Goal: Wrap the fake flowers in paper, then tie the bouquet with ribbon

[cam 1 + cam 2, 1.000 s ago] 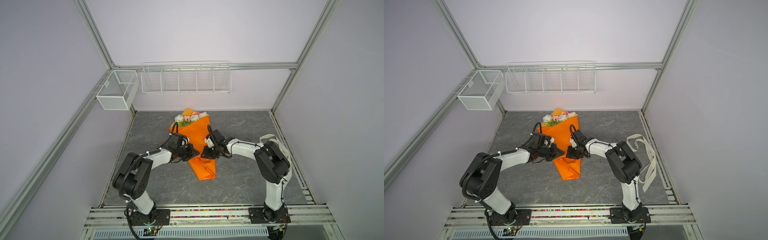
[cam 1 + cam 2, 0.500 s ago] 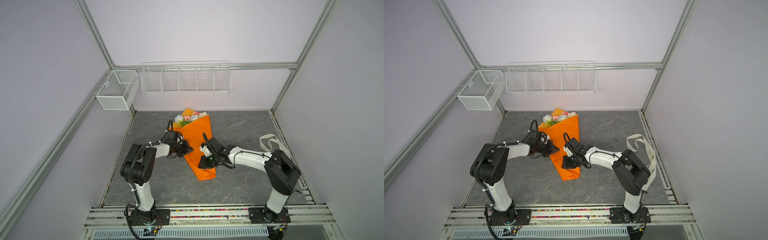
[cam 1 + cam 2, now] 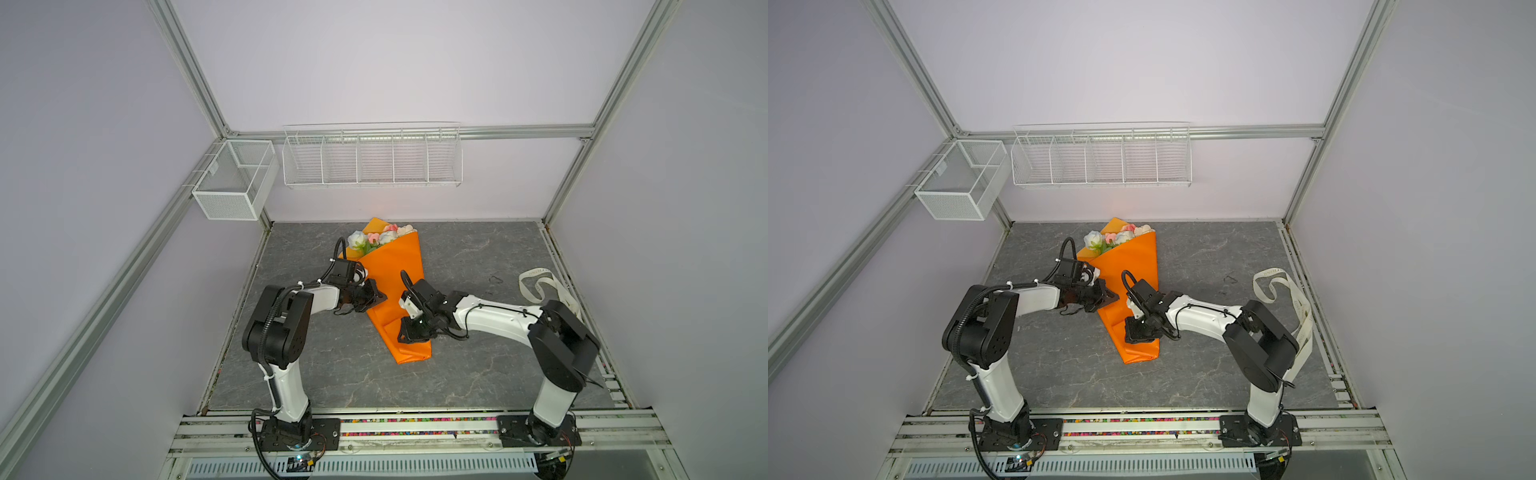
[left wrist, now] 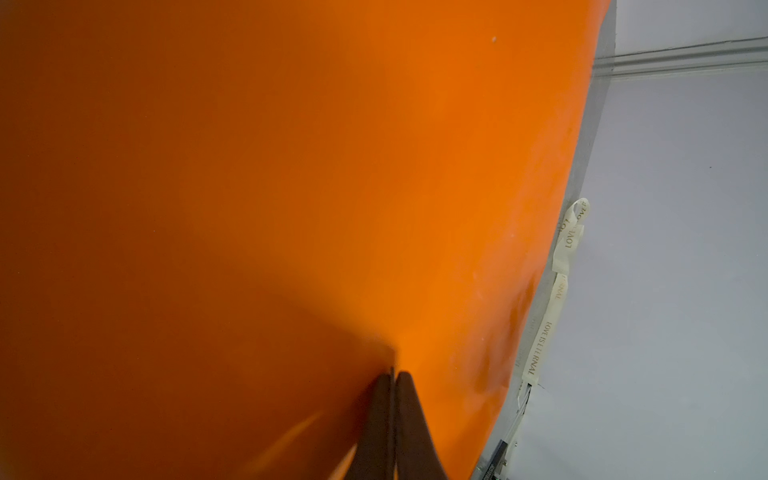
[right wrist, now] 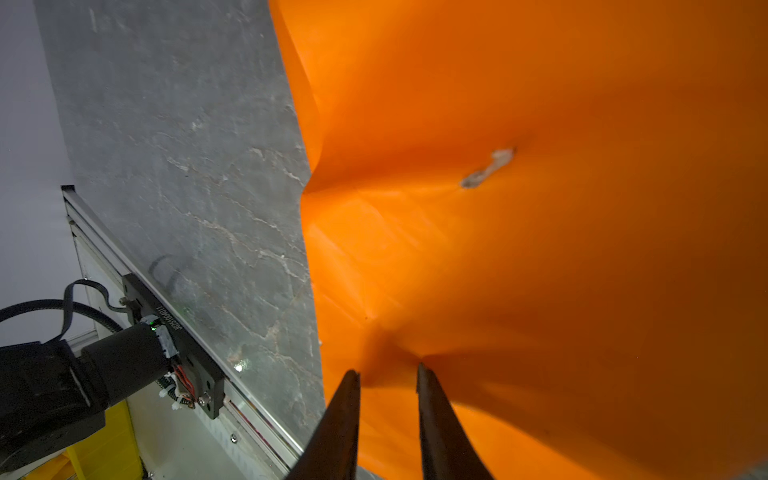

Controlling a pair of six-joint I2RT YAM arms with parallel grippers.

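You have a grey, marble-veined stone-look tabletop (image 3: 316, 374). Lying directly on it are a cone of orange wrapping paper (image 3: 399, 270) near the middle and a cream printed ribbon (image 3: 1273, 280), loosely looped, well apart at its right edge.

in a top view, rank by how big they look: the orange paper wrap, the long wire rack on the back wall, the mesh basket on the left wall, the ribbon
Largest to smallest, as they look:
1. long wire rack
2. orange paper wrap
3. mesh basket
4. ribbon, partly hidden behind the right arm

The rack and basket hang nearer the camera, so the order of the first three is unsure.
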